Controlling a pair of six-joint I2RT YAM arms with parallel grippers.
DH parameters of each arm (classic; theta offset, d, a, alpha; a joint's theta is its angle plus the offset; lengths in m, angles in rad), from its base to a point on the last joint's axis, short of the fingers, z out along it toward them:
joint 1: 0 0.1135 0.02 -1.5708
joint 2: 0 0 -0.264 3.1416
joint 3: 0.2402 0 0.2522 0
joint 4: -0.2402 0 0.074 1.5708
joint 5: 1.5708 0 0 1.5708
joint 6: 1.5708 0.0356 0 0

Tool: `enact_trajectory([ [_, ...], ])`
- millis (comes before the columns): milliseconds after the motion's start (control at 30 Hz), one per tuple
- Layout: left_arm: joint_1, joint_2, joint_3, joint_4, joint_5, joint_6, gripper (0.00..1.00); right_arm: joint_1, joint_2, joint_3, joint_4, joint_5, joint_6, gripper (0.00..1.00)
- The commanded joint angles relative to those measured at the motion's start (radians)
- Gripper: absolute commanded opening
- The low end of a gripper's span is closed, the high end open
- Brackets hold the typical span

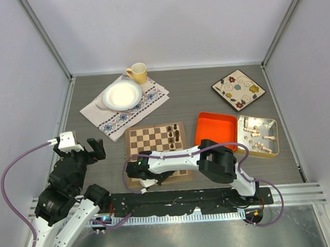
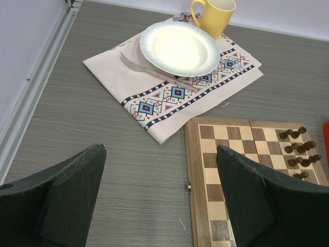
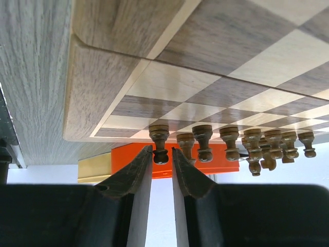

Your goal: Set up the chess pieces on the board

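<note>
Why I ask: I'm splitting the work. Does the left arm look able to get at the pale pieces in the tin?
Probably not. The left gripper is left of the board; the tin of pale pieces sits far right, beyond the orange tray, with the right arm stretched across between.

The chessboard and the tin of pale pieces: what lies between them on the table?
An orange tray lies between the chessboard and the tin, close beside the tin. The top view shows it.

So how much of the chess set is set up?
Done: most of the dark pieces are grouped on the board. In hand: the right gripper is down at board level, pointed at that group. Left: the pale pieces lie in the tin, so about half remains.
</note>
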Motion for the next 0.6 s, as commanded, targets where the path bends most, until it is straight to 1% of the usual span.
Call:
enact_trajectory([
  [0, 0.006, -0.008, 0.012, 0.014, -0.006, 0.013, 0.93, 0.007, 0.0, 0.057, -0.009, -0.006, 0.0, 0.27],
  [100, 0.006, -0.01, 0.01, 0.014, -0.007, 0.013, 0.93, 0.004, -0.002, 0.087, -0.012, -0.038, 0.005, 0.27],
  [233, 0.004, -0.011, 0.01, 0.014, -0.006, 0.013, 0.93, -0.011, -0.014, 0.153, -0.015, -0.119, 0.011, 0.27],
  [433, 0.004, -0.011, 0.01, 0.016, 0.0, 0.011, 0.93, -0.032, -0.068, 0.167, 0.006, -0.144, 0.022, 0.28],
  [533, 0.006, -0.01, 0.009, 0.022, 0.007, 0.016, 0.93, -0.051, -0.114, 0.182, 0.003, -0.208, 0.026, 0.29],
  [567, 0.004, -0.01, 0.009, 0.023, 0.009, 0.016, 0.93, -0.071, -0.129, 0.189, 0.002, -0.261, 0.029, 0.29],
])
